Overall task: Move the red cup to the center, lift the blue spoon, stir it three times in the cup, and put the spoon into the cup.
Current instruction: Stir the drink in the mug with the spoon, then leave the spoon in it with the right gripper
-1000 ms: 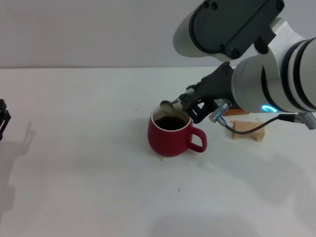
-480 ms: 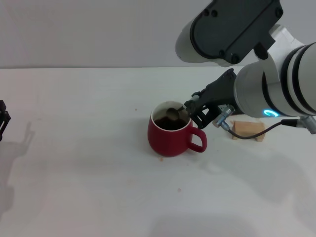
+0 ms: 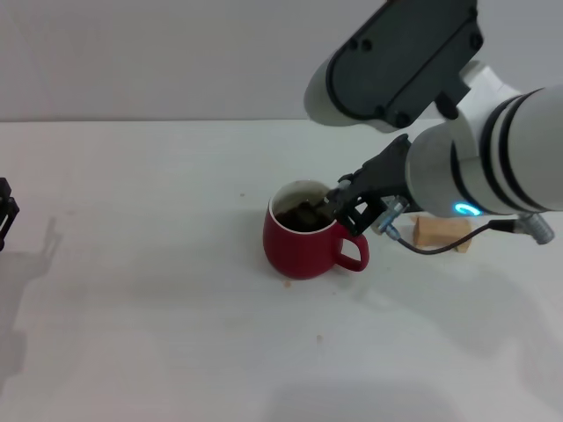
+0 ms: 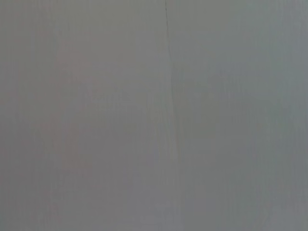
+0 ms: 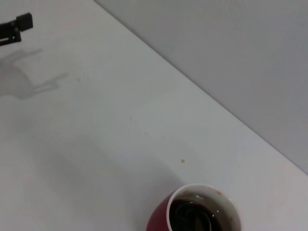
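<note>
The red cup [image 3: 303, 251] stands near the middle of the white table, its handle pointing right and dark liquid inside. It also shows in the right wrist view as the cup [image 5: 163, 216] from above. My right gripper [image 3: 346, 206] hovers at the cup's right rim, shut on the blue spoon [image 3: 305, 211]. The spoon slants down into the cup with its bowl in the liquid, and its handle is hidden between the fingers. A faint spoon [image 5: 198, 220] shape shows in the liquid. My left gripper [image 3: 5, 214] is parked at the table's far left edge.
A tan wooden block [image 3: 442, 232] lies on the table right of the cup, behind the right arm's cable. A few brown specks [image 3: 287, 283] dot the tabletop near the cup. The left wrist view shows only a plain grey surface.
The right gripper has come down and slightly left. The spoon's bowl, held above the cup's far rim a second ago, now sits in the liquid. The cup has not moved.
</note>
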Tool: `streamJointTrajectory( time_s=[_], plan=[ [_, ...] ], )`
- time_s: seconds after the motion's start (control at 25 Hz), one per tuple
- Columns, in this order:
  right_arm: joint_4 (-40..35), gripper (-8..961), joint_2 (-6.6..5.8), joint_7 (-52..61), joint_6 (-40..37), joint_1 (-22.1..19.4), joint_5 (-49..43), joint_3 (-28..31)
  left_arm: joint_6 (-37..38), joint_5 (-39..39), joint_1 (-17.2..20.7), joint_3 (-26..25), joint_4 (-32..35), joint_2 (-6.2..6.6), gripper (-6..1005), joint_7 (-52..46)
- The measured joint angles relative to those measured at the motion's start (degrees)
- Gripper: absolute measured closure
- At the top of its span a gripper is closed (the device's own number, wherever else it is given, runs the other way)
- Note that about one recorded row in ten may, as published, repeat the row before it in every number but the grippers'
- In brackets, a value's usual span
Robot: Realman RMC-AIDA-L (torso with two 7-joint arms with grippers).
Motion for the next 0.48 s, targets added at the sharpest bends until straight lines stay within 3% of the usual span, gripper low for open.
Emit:
streamJointTrajectory(
  time_s=[0.48],
  plan=[
    [-5.62,823,0.0,-0.14,-4.2,0.93,0.51,-0.52,0.17,0.0,0.0,0.0,-0.14,0.0,142,0.0]
  ],
)
